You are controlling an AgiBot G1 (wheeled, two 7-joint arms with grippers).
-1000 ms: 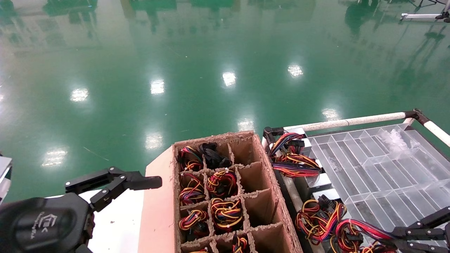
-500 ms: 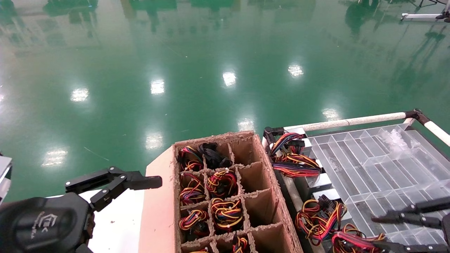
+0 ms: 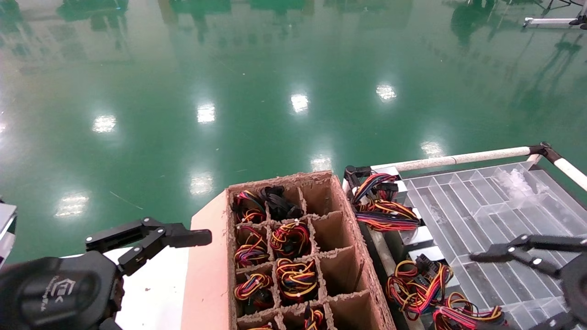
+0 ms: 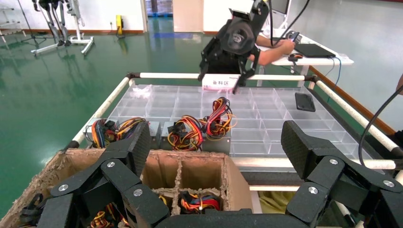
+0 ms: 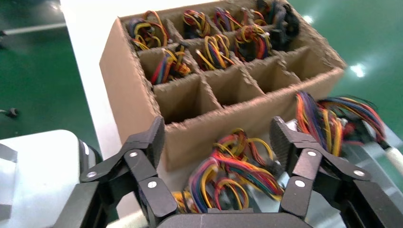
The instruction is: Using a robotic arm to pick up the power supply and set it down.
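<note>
My right hand [image 3: 518,284] is spread wide and empty, hovering at the near corner of the clear divided tray [image 3: 486,215]. Just below its fingers lies the power supply [image 5: 228,178] I'm concerned with, mostly a heap of red, yellow, orange and black wires on the near edge of the tray, beside the cardboard box [image 3: 353,256]. Its metal body is largely hidden under the bundle, so I can't tell its exact edges. To do this well I judge I should come down square over the casing, not the loose wires (grab only wires and the box will swing or slip). Keep clear of the cardboard wall next to it. Further along, another supply [image 3: 383,208] sits at the tray's far corner. The box's cells hold more wire bundles [image 3: 286,256], the column nearest the tray open. My left hand [image 3: 151,240] idles, open and empty, over the white bench [image 3: 153,293] by the box.
</note>
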